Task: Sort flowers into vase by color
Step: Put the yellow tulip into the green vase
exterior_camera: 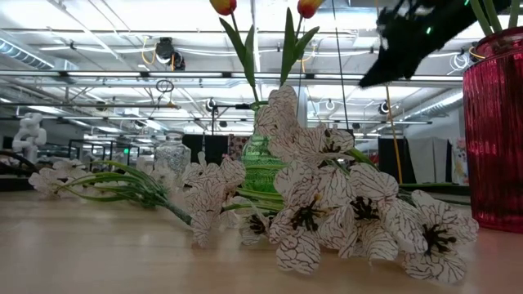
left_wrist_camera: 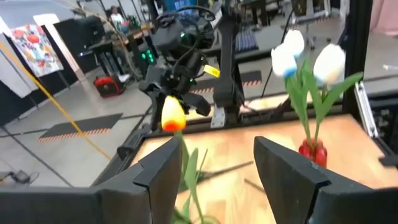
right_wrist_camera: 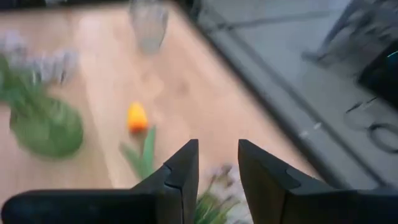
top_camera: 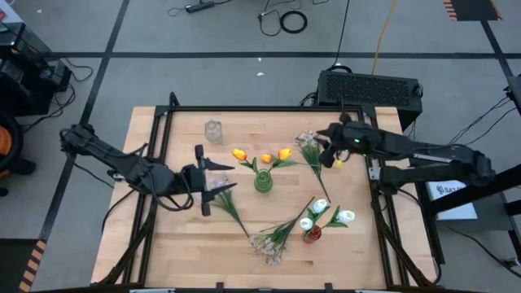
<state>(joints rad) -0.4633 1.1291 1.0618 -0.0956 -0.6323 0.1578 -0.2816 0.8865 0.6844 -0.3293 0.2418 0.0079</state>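
A green vase (top_camera: 262, 181) at mid-table holds three orange-yellow tulips (top_camera: 266, 158). A red vase (top_camera: 312, 234) near the front right holds white tulips (top_camera: 320, 207). A pale blossom spray (top_camera: 308, 143) lies at the far right. More sprays (top_camera: 269, 244) lie in front of the green vase, their stems running away from my left gripper. My left gripper (top_camera: 203, 181) is open, left of the green vase, with a tulip stem (left_wrist_camera: 190, 177) showing beyond its fingers. My right gripper (top_camera: 328, 151) is open with a narrow gap, raised above the far spray (right_wrist_camera: 214, 198).
An empty clear glass vase (top_camera: 213, 130) stands at the far left of the board. A black frame rail (top_camera: 244, 108) runs round the table's edges. A black box (top_camera: 370, 88) sits behind the far edge. Bare wood lies along the near left (top_camera: 179, 252).
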